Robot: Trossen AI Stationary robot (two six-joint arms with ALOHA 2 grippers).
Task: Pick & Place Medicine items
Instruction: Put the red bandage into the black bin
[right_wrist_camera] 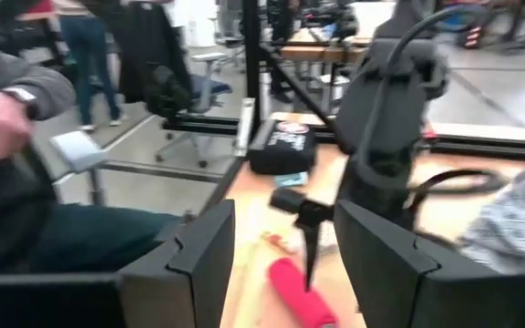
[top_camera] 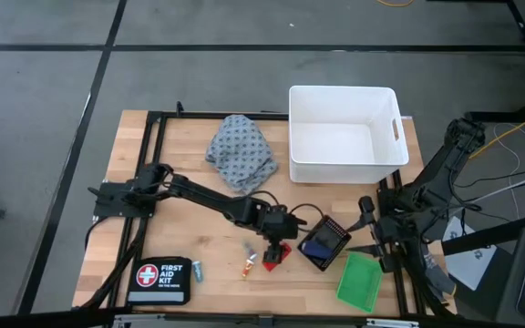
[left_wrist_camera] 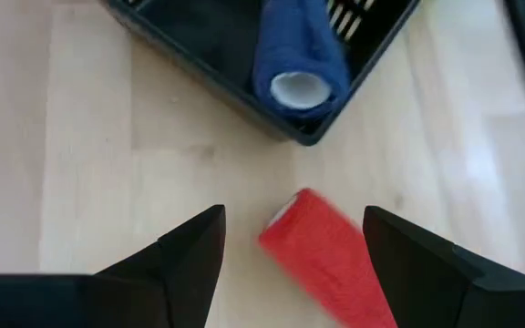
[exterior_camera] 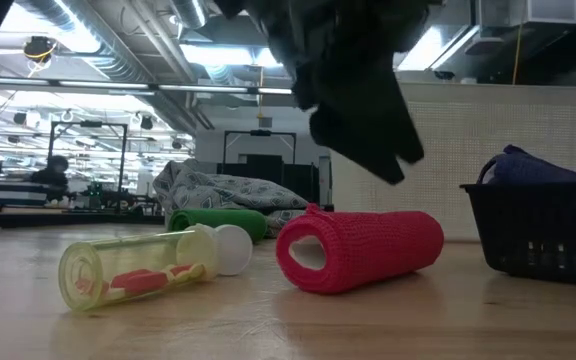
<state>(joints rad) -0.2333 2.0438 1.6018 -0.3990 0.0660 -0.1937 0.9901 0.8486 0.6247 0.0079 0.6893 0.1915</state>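
Bright, even overhead light with ceiling-strip glare in the low view; motion blur in both wrist views.

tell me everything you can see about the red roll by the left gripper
The red bandage roll is a short cylinder of woven, mesh-textured wrap around a pale hollow core. It lies on its side on the wooden table, beside the black basket but apart from it. The left gripper hovers open above it, fingers either side, not touching.
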